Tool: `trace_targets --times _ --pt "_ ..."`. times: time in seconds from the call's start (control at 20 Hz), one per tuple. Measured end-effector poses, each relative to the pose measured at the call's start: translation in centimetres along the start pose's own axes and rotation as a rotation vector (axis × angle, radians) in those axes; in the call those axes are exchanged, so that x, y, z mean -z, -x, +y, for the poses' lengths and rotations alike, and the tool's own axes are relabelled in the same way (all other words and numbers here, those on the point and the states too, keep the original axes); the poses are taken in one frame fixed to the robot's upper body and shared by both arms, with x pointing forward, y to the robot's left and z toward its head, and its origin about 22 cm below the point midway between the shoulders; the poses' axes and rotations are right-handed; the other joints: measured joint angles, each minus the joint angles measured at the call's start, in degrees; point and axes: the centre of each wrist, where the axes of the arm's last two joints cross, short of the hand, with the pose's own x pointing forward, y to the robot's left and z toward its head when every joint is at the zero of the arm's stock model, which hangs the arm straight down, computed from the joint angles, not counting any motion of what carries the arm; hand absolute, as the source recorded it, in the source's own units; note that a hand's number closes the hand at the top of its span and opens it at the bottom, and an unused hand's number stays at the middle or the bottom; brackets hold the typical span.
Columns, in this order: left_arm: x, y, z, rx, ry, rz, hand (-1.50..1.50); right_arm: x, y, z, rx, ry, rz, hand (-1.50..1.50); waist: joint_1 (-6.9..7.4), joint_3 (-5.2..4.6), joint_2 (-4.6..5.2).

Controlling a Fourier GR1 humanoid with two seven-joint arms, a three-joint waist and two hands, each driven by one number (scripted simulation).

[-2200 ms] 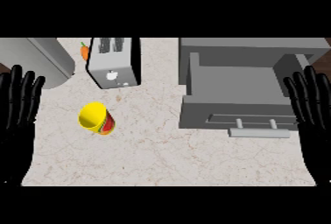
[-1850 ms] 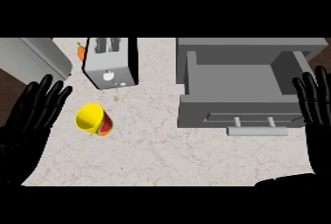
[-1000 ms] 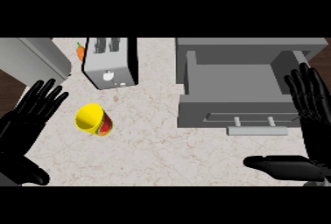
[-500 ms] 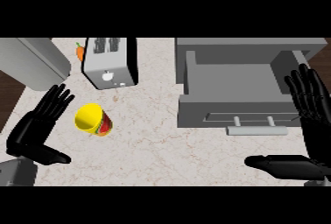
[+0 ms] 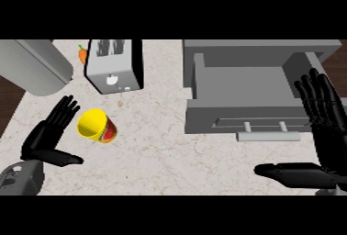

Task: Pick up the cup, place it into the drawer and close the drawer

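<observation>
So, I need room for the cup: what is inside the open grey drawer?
The open grey drawer shows only its bare grey floor; nothing lies in it. The yellow cup still lies on the speckled counter. The drawer's far end, under the grey cabinet top, is hidden.

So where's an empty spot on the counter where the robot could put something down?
The biggest bare patch is the middle of the counter, between the yellow cup and the open drawer, reaching down to the near edge. The drawer's inside looks bare too. It's crowded up at the far left, where the toaster, carrot and grey appliance sit together.
</observation>
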Motion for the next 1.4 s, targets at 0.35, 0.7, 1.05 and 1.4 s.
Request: trace_targets --times 0.35,0.7,1.05,1.4 --pt "-0.3 2.8 0.4 0.019 -0.062 0.042 -1.50 0.6 0.1 -0.3 0.001 -0.014 -0.014 -1.50 -0.56 -0.09 0.23" --pt "-0.3 3.7 0.3 0.026 -0.091 0.038 -1.50 0.4 0.0 -0.3 0.014 -0.023 -0.013 -1.50 -1.05 -0.16 0.43" --pt "-0.3 4.5 -0.6 0.042 -0.075 0.028 -1.50 0.7 0.0 0.0 0.015 -0.030 -0.008 -1.50 -1.28 -0.22 0.58" --pt "0.4 4.4 -0.9 0.041 -0.061 0.015 -1.50 1.1 0.3 -0.1 0.020 -0.042 -0.011 -1.50 -1.54 -0.26 0.72"
